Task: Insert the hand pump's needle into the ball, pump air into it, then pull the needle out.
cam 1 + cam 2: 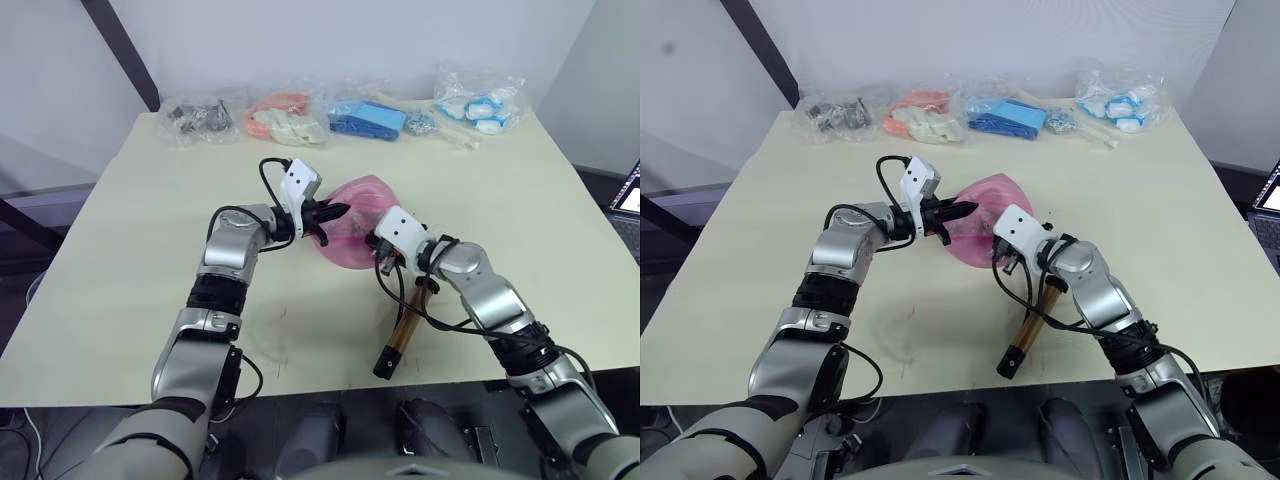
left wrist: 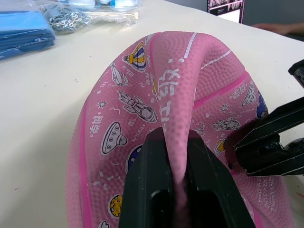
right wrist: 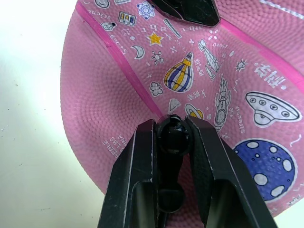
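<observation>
The hand pump (image 1: 404,330) lies near me. My right gripper (image 3: 174,137), clamped on the needle (image 3: 173,135) fitting, presses it against the deflated ball (image 1: 352,233) mid-table; my left gripper (image 2: 176,156) pinches a fold, steadying it.

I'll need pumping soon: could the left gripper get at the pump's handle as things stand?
Probably not. The left gripper is shut on a fold of the deflated ball, and the hand pump lies across the table beneath the right arm, whose right gripper holds the needle fitting.
</observation>
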